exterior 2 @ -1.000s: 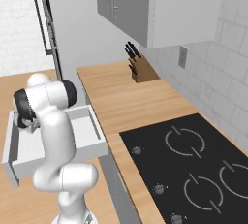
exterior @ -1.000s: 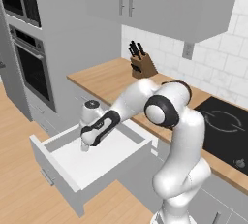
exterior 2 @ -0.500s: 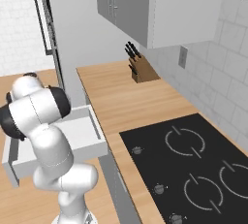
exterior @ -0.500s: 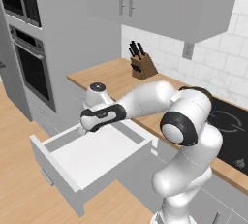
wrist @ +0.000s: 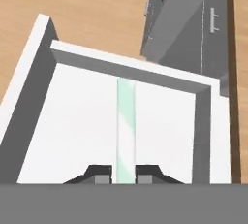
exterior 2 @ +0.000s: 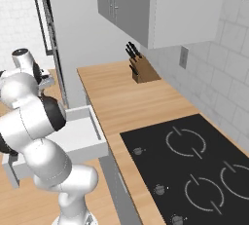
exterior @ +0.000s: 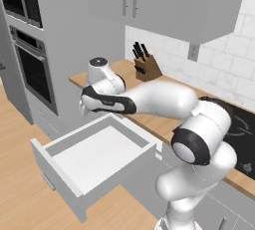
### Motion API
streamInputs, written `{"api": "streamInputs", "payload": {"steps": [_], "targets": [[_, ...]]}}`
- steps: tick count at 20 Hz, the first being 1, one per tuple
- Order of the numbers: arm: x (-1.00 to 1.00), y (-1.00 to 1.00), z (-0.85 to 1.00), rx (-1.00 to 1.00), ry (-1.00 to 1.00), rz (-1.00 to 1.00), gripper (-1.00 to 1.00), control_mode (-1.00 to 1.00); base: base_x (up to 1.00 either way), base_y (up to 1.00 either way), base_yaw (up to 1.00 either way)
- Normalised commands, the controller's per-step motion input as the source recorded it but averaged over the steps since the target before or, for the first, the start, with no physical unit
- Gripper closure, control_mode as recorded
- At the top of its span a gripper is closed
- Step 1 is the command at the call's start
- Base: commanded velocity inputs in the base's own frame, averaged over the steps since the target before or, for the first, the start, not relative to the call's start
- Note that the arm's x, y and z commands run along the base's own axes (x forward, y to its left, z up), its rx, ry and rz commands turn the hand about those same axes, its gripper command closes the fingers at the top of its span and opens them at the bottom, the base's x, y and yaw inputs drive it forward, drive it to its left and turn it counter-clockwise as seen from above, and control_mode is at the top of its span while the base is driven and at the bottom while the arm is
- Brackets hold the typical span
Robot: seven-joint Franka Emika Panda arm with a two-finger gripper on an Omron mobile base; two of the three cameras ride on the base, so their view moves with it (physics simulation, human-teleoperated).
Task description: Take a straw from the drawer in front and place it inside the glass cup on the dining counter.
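The gripper (wrist: 125, 179) clenches a green-and-white striped straw (wrist: 125, 126) above the open drawer (exterior: 74, 186); no writing is readable.

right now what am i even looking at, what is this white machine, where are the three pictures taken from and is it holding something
It is a simulated kitchen. The white machine is a robot arm on a driving base. Two pictures come from cameras behind it, on its left and right; the third looks along its hand. The arm reaches over an open drawer with a white inside. On the wood counter stand a knife block and a black cooktop. In the hand view, the gripper has its two dark fingertips closed on a pale green-and-white striped straw, above the drawer.
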Motion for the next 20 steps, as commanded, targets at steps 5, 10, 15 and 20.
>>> {"api": "streamInputs", "payload": {"steps": [5,10,15,20], "targets": [[-0.14,-0.76,1.0,0.04,0.08,-0.35,1.0,-1.0,0.0,0.0,0.0],[-0.35,-0.89,0.75,0.03,0.08,-0.36,1.0,-1.0,0.0,0.0,0.0],[-0.68,-0.89,0.12,0.06,-0.02,-0.3,1.0,-1.0,0.0,0.0,0.0],[-0.65,-0.47,0.0,0.05,-0.09,-0.23,1.0,-1.0,0.0,0.0,0.0]]}}
